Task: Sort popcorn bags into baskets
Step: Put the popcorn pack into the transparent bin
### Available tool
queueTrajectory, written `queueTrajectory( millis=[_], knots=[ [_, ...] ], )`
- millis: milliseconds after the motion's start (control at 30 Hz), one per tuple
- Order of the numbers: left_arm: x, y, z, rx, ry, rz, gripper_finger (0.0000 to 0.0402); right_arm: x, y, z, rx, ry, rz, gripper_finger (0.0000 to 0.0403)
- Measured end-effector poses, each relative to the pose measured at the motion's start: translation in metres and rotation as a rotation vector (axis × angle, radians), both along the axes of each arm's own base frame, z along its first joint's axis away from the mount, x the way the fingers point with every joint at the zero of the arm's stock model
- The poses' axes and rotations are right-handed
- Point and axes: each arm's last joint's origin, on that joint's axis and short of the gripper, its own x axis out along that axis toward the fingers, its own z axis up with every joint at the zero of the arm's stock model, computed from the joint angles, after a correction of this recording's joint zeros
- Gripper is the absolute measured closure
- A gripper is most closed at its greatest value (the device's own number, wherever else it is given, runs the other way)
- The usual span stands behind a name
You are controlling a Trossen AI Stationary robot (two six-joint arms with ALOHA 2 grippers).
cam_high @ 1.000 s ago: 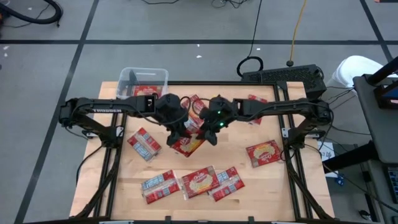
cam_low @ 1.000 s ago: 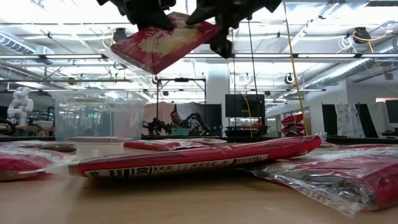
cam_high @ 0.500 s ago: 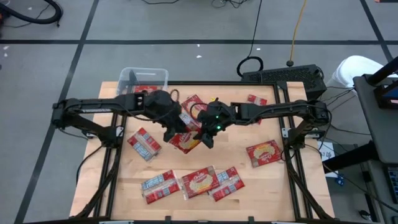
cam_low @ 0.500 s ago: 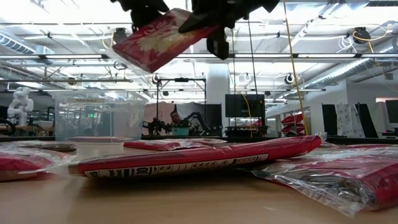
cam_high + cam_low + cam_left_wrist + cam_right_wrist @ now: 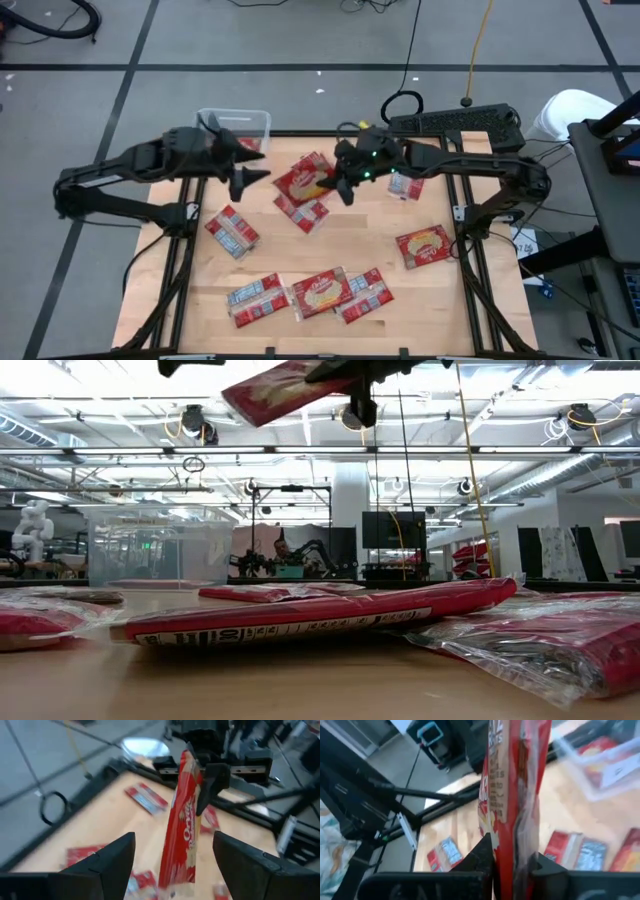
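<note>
Peering past the right gripper (image 5: 345, 186) in the high view hides the near edge of the held popcorn bag (image 5: 305, 179), pinched tight between shut fingers (image 5: 482, 855) and lifted clear of the table (image 5: 440, 290). Cut off at the top of the low view, with only the bag's red underside (image 5: 285, 388) showing. Blurred in the left wrist view, yet plainly spread wide and empty: the left gripper (image 5: 250, 172), just at nine o'clock of the held bag, apart from it. Partly masked by the left arm: the clear basket (image 5: 232, 126) at the table's eleven o'clock corner, red packets dimly inside. Bare wood open at the middle and toward three o'clock. Flat glossy packets scattered along the six o'clock edge (image 5: 320, 292), one (image 5: 426, 245) at four o'clock, another (image 5: 232, 231) at eight o'clock.
</note>
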Motion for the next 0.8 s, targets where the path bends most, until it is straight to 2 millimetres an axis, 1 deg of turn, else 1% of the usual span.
queueTrajectory(
  millis=[100,233,367,533,667,800],
  knots=[
    [-0.006,0.001,0.003,0.034,-0.016,0.019,0.0143,-0.005,-0.008,0.009,-0.029,-0.048,-0.018,0.0385],
    [-0.005,0.005,0.005,0.039,-0.032,0.036,0.0162,-0.005,-0.017,0.016,-0.091,-0.136,-0.003,0.0388],
    [0.004,0.008,0.005,0.018,-0.059,0.007,0.0176,-0.006,-0.026,0.025,-0.153,-0.226,0.030,0.0388],
    [0.019,0.017,-0.001,-0.011,-0.050,0.033,0.0181,-0.010,-0.039,0.026,-0.198,-0.255,0.033,0.0388],
    [0.033,0.023,0.000,-0.028,-0.108,-0.013,0.0183,-0.013,-0.048,0.029,-0.207,-0.284,0.049,0.0387],
    [0.045,0.030,-0.003,-0.039,-0.126,-0.034,0.0204,-0.015,-0.054,0.028,-0.219,-0.285,0.070,0.0386]
  ],
)
